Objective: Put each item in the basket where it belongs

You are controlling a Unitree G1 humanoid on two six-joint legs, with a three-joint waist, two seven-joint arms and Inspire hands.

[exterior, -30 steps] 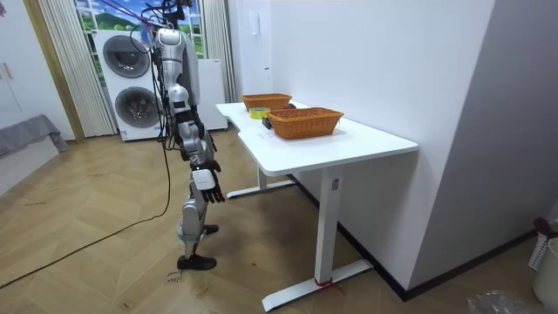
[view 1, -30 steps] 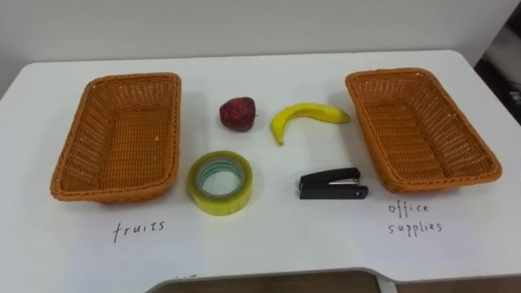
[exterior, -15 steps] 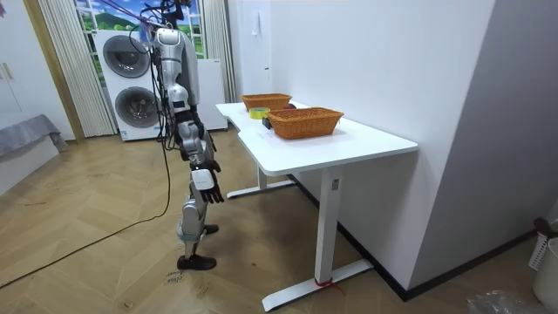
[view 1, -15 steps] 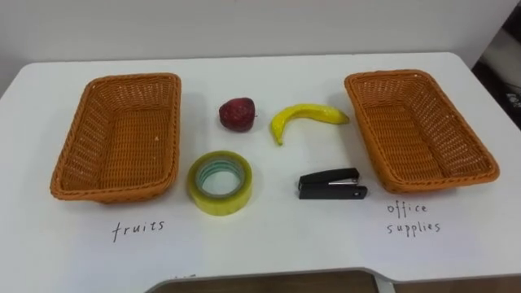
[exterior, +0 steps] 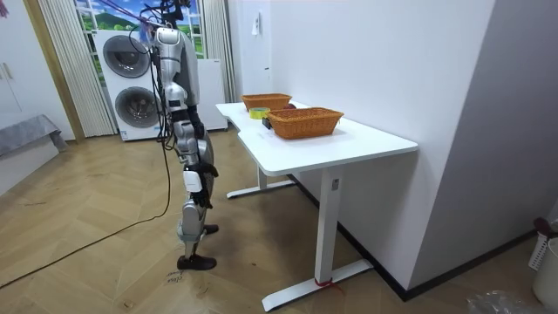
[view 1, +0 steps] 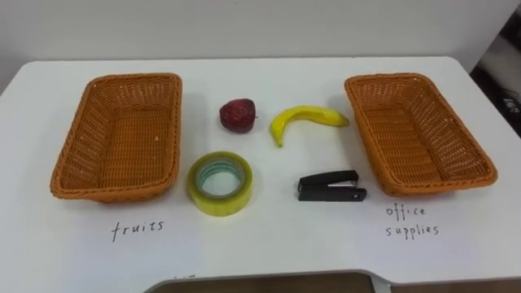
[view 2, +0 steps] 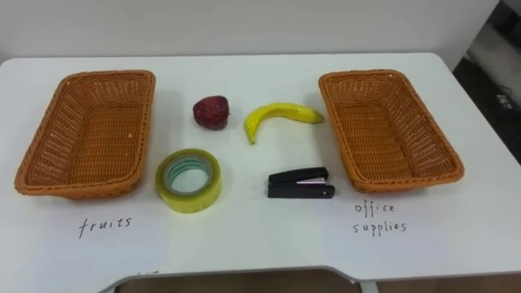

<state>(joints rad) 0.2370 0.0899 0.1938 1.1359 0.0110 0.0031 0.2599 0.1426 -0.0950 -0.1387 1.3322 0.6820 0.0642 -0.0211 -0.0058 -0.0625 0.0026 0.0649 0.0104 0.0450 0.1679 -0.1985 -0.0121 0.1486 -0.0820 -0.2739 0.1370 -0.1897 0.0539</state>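
Nothing is sorted yet: both baskets are bare, and all four things lie on the surface [view 1: 269, 240] between them. The fruits basket [view 1: 73, 177] sits toward the left edge and the office supplies basket [view 1: 423, 185] toward the right edge. The red fruit [view 1: 237, 114] and the banana [view 1: 305, 118] make the row nearer the far edge, the tape roll [view 1: 218, 200] and the stapler [view 1: 329, 186] the row nearer the near edge. The stapler lies just beside its own basket, long axis along the near edge, so I judge your right arm has the shorter reach to it. The red fruit is close to the fruits basket, on your left arm's side. The other two sit crosswise: the banana, stretched left to right, points at the wrong basket, and the tape lies just beside the fruits one. In the room view the right hand [exterior: 193, 183] hangs low at the robot's side, off the near edge; whether it is spread or closed you cannot tell.
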